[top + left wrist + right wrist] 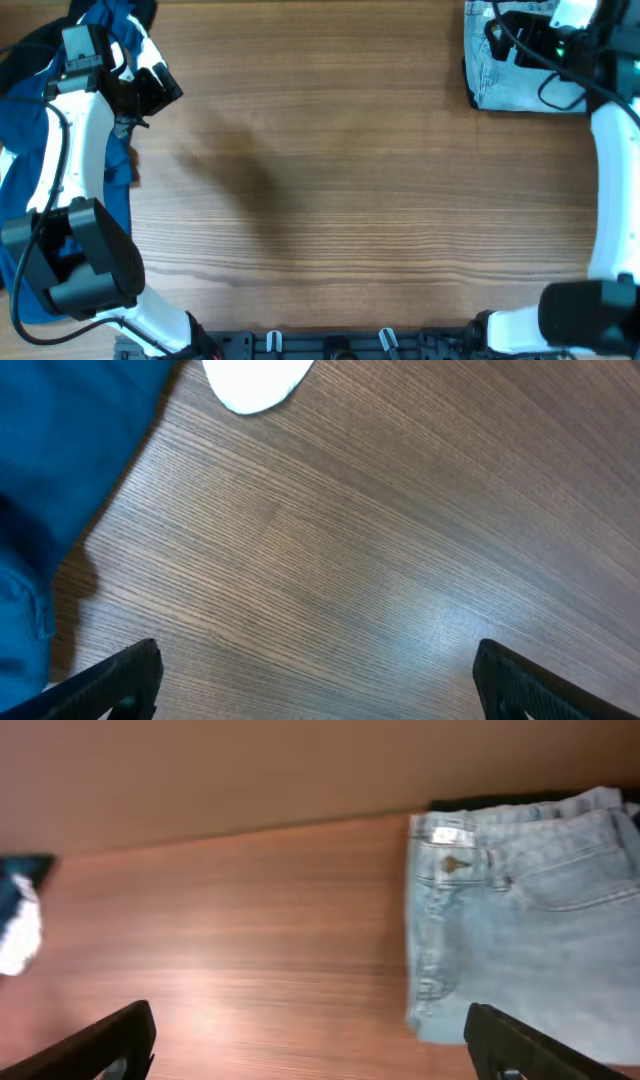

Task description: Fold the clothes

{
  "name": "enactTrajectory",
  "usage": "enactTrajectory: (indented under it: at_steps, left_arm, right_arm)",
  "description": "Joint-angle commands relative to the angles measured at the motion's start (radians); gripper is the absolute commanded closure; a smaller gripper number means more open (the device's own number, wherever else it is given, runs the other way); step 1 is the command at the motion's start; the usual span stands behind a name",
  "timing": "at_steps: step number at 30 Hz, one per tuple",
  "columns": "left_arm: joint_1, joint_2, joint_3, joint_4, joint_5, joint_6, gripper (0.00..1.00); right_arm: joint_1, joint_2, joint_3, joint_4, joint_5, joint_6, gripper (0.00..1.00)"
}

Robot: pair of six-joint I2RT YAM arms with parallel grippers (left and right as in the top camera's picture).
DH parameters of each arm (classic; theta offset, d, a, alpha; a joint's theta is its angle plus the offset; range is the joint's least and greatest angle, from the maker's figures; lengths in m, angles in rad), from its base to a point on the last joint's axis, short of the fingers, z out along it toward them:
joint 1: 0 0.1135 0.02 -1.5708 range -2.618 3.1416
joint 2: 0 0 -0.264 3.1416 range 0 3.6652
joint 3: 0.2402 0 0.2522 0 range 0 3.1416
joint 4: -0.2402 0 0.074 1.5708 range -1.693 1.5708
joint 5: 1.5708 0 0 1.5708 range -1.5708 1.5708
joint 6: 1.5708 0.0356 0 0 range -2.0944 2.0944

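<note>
Wood-grain table (350, 180), brown, stretching wide between two white arms. Nearest, rising from 7 o'clock in the overhead view, the left arm (75, 150); from 5 o'clock, the right arm (610, 180).

Further out, along the 9 o'clock edge, a deep-blue garment (20, 130), rumpled and partly hidden under the left arm. Just beyond, toward 10 o'clock, the left gripper (320, 695): fingers spread wide, nothing between them, only wood below and the blue cloth's edge at its own 9 o'clock.

Farthest, at 1 o'clock by the table's back edge, the denim shorts (530, 920): pale, faded blue, lying flat as a compact rectangle. Waistband and button at the 12 o'clock end in the right wrist view, one straight side facing the table's middle. Over them the right gripper (315, 1055), likewise spread apart and holding nothing, with the shorts at its 2 o'clock. Seemingly not touching the cloth.

Judged by looks: thick denim, fairly stiff for cloth, heavier than a shirt, neither slippery nor fragile. Likely to hold a crease and to drag on the wood rather than glide. Best taken at a doubled edge, a waistband corner or a hemmed leg, pinching through every layer to avoid lifting only the top one. Apparently folded at least once; layer count impossible to tell.
</note>
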Motion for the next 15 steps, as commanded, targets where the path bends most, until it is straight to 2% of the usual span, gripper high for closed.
enactTrajectory:
  at_steps: [1,11,15]
  left_arm:
    - [0.001,0.010,-0.006,0.003,-0.002,0.021,0.00]
    - [0.001,0.010,-0.006,0.003,-0.002,0.021,0.00]
    - [0.001,0.010,-0.006,0.003,-0.002,0.021,0.00]
  right_arm:
    - [-0.004,-0.019,-0.003,-0.003,-0.059,0.135,0.00]
    - [-0.004,-0.009,-0.010,-0.018,0.035,0.134,0.00]
    - [0.050,-0.085,-0.015,-0.017,0.118,0.026,0.00]
